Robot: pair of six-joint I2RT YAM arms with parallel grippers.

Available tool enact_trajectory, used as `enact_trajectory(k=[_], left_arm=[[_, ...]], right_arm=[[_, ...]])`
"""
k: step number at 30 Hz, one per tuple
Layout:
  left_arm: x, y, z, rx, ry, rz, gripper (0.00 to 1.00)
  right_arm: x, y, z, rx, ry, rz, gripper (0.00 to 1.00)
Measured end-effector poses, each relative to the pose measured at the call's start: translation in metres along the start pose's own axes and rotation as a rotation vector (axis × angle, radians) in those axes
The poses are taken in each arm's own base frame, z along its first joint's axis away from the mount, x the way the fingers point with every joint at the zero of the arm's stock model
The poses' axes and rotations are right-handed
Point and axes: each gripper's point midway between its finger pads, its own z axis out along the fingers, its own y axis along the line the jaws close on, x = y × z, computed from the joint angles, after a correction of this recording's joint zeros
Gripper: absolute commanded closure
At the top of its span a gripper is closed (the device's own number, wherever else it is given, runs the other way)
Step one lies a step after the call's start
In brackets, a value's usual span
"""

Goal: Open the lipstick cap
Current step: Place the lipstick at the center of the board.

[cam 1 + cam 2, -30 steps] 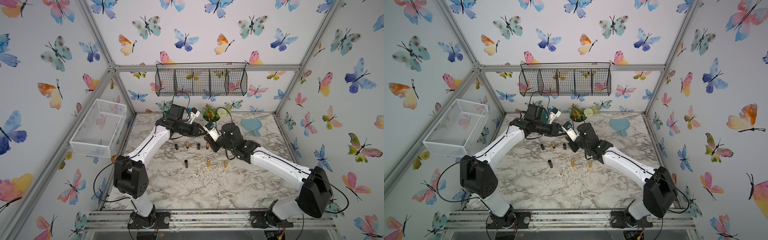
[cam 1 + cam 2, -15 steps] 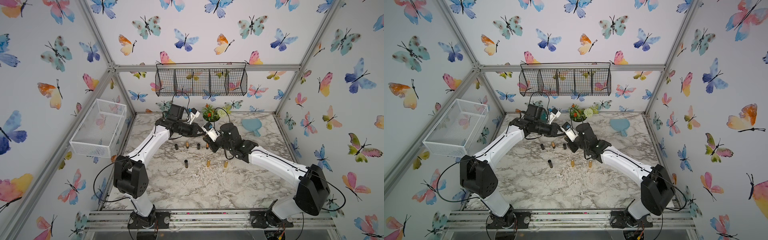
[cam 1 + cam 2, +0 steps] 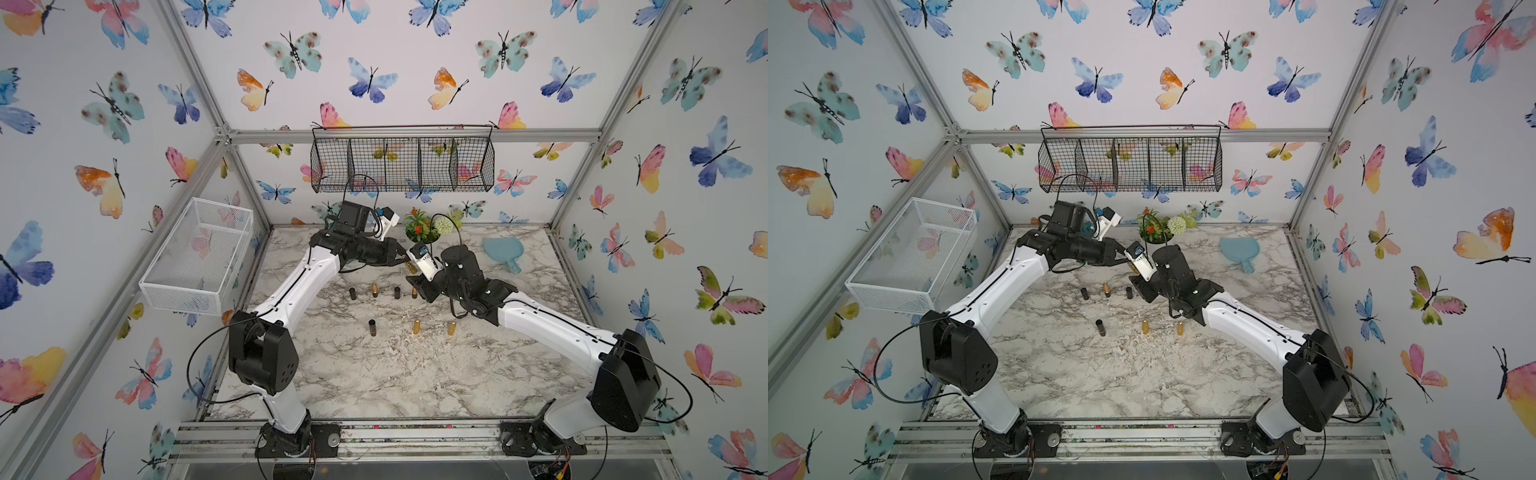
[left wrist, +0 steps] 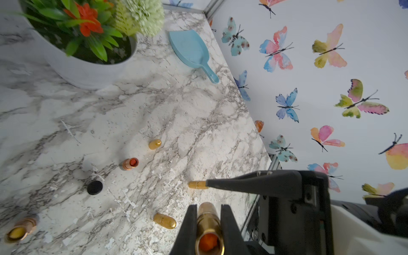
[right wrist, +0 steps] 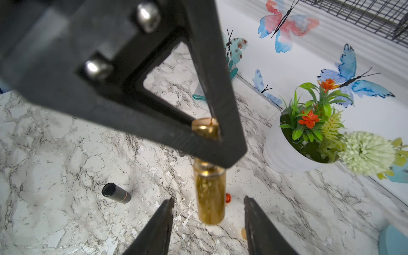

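A gold lipstick (image 5: 209, 194) is held above the marble table (image 3: 395, 374) in my left gripper (image 4: 208, 206), which is shut on its narrower end. The wider gold section sticks out past the left fingers (image 5: 154, 123). It hangs between the spread fingers of my right gripper (image 5: 208, 198), which is open and touches neither side of it. In both top views the lipstick (image 3: 411, 267) (image 3: 1133, 267) shows as a small gold spot where the left gripper (image 3: 404, 259) and the right gripper (image 3: 413, 281) meet. One right finger (image 4: 242, 183) crosses the left wrist view.
Several black tubes (image 3: 372, 327) and gold caps (image 3: 417, 327) stand on the table under and in front of the grippers. A potted plant (image 3: 422, 228) and a blue scoop (image 3: 503, 251) are at the back. A white mesh basket (image 3: 199, 257) hangs left, a black wire basket (image 3: 403, 160) behind.
The right gripper's jaws have opened off the gold lipstick, while the left gripper has closed on it. Both arms stay nearly where they were.
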Motion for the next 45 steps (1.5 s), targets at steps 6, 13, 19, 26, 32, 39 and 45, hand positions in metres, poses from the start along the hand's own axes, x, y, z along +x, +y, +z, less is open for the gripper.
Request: enact_trajectory(k=[6, 13, 19, 26, 32, 39, 45], left_arm=[[-0.01, 0.02, 0.046, -0.176, -0.006, 0.057, 0.93], [0.015, 0.021, 0.142, -0.335, 0.072, 0.172, 0.92], [0.034, 0.011, 0.202, -0.393, 0.099, 0.281, 0.9], [0.051, 0.023, 0.232, -0.46, 0.123, 0.328, 0.9], [0.054, 0.037, 0.237, -0.508, 0.124, 0.338, 0.88], [0.059, 0.047, 0.242, -0.527, 0.136, 0.346, 0.85], [0.069, 0.058, 0.251, -0.537, 0.159, 0.342, 0.77]], right_arm=[[-0.012, -0.019, -0.04, 0.104, -0.007, -0.019, 0.46], [-0.042, -0.056, -0.129, 0.312, -0.129, 0.006, 0.45], [-0.035, -0.077, -0.174, 0.45, -0.177, 0.062, 0.45], [-0.025, -0.082, -0.173, 0.484, -0.147, 0.072, 0.45], [-0.01, -0.078, -0.164, 0.473, -0.112, 0.082, 0.45], [-0.001, -0.075, -0.155, 0.459, -0.087, 0.09, 0.45], [-0.001, -0.075, -0.155, 0.458, -0.087, 0.094, 0.45]])
